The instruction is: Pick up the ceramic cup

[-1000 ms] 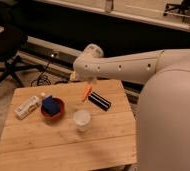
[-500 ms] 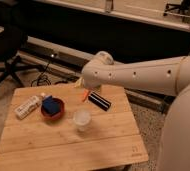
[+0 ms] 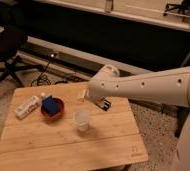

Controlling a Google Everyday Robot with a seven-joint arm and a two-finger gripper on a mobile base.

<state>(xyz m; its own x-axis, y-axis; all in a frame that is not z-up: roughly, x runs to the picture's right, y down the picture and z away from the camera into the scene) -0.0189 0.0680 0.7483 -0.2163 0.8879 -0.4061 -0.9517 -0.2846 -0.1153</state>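
On the table point(image 3: 63, 147): ceramic cup point(image 3: 81, 120) stands upright near the red bowl point(image 3: 53, 112) | gripper point(image 3: 94, 98) hangs by the far edge, apart from the cup | open or closed: cannot tell

Count on the wooden table point(image 3: 103, 150): five items, with one gripper point(image 3: 92, 98) hanging over its far middle.
- One ceramic cup point(image 3: 81, 120) is standing near the gripper.
- One red bowl point(image 3: 52, 113) is sitting beside the cup, holding one blue object point(image 3: 50, 104).
- One white packet point(image 3: 27, 107) is lying left of the bowl.
- One dark bar point(image 3: 104, 104) is lying just beside the gripper.
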